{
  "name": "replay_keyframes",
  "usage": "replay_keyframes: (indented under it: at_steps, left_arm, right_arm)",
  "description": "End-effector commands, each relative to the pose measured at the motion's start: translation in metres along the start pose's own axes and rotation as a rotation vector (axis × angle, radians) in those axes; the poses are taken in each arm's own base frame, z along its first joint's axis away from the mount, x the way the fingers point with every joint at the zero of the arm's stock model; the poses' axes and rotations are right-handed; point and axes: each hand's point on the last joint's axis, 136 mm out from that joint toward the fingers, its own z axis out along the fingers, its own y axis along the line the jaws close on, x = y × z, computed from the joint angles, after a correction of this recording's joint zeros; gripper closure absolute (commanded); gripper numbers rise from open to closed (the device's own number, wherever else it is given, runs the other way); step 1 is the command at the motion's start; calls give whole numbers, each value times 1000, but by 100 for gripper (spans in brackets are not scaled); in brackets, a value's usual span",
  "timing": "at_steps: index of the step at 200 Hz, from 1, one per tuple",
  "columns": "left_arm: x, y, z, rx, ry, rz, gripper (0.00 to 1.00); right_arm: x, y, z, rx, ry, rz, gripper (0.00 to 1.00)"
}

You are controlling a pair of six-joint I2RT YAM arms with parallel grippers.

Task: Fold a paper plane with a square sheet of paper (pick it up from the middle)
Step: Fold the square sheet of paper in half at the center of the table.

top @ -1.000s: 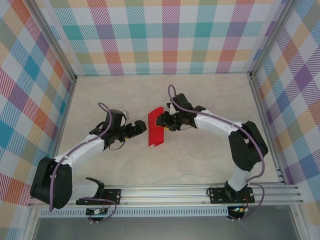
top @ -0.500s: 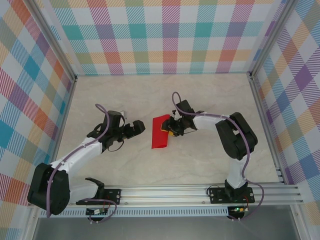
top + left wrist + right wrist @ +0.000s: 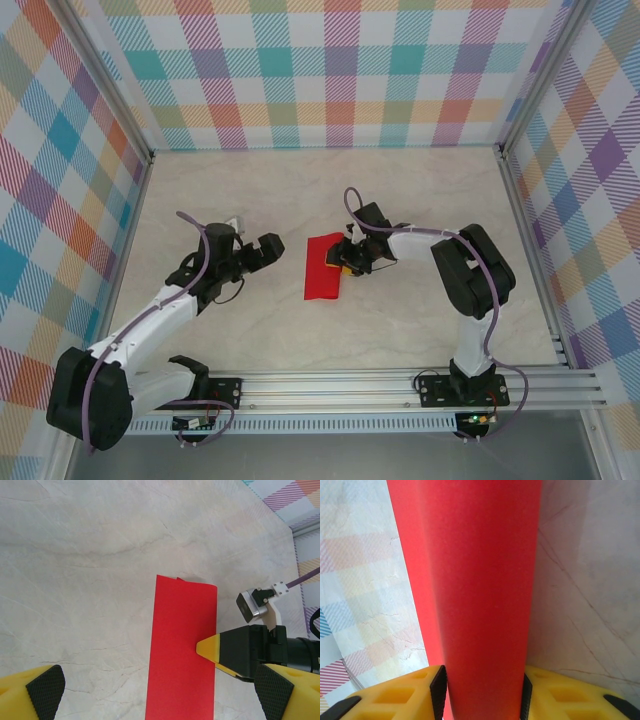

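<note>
Early fold, I judge: creased sheet (image 3: 320,272) flat on worktop (image 3: 420,200). My left tool (image 3: 264,250) gapes near it; my right tool (image 3: 341,262) straddles its edge, grip I cannot tell. Next likely needs 1 tool pinning, 1 folding.

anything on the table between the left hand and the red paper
Nothing: the top view shows bare tabletop between the open left hand and the red paper.
</note>
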Motion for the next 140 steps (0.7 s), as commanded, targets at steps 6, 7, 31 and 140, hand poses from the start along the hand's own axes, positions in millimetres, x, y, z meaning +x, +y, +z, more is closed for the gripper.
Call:
replay_keyframes:
  at_steps: [6, 7, 31, 140]
  left_arm:
    - [4, -13, -4, 70, -5, 118, 0]
    - [4, -13, -4, 71, -4, 121, 0]
    - [-3, -11, -11, 61, -56, 106, 0]
    - [-4, 1, -8, -10, -46, -5, 0]
  right_arm:
    - [4, -18, 1, 72, 23, 1, 56]
    - [4, -19, 1, 73, 23, 1, 56]
    - [4, -24, 0, 101, 19, 4, 55]
    - [0, -15, -20, 148, -9, -8, 42]
